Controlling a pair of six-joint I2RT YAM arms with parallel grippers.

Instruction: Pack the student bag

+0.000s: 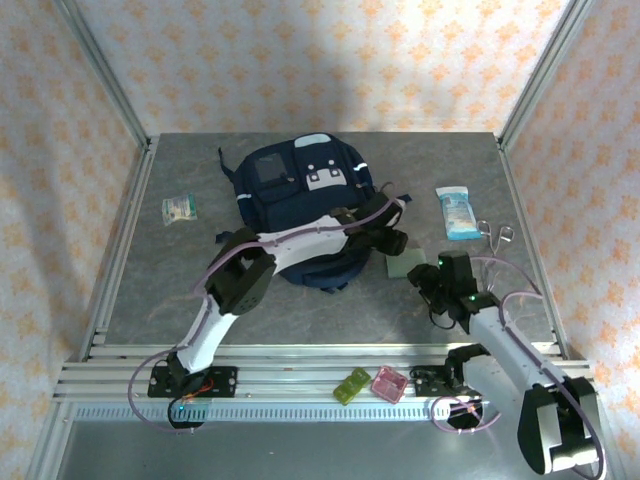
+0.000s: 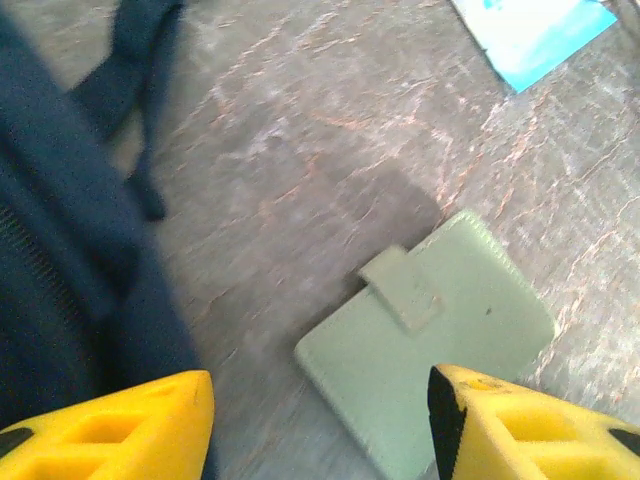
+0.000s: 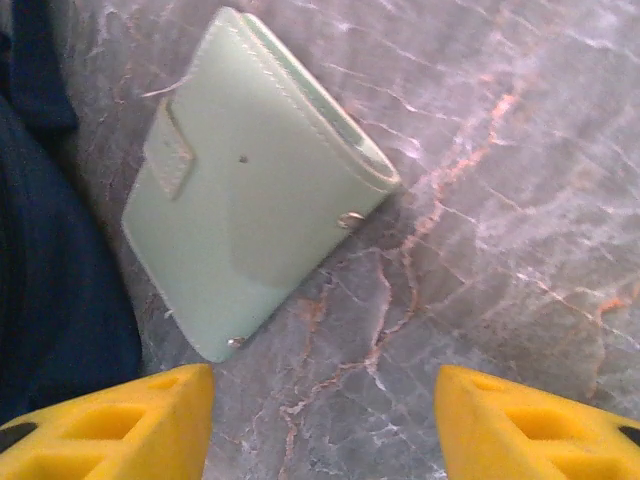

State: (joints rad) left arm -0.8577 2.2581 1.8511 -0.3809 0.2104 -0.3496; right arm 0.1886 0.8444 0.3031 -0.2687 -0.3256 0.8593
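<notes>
We see a grey marbled table (image 1: 200, 290). Mint wallet (image 3: 250, 200) lies flat just ahead of the right gripper (image 3: 320, 425), under the left gripper (image 2: 320, 425). Student bag (image 1: 305, 205) sits left of both. Tissue pack (image 1: 459, 212) lies beyond them, small packet (image 1: 180, 207) far left.

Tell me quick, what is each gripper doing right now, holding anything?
Left gripper: open, holding nothing, over the green wallet.
Right gripper: open, holding nothing, wallet just ahead of it.

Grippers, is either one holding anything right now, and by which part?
Nothing is held. The left gripper and right gripper are both open with nothing between the fingers, and the green wallet lies flat on the table, ungripped.
</notes>
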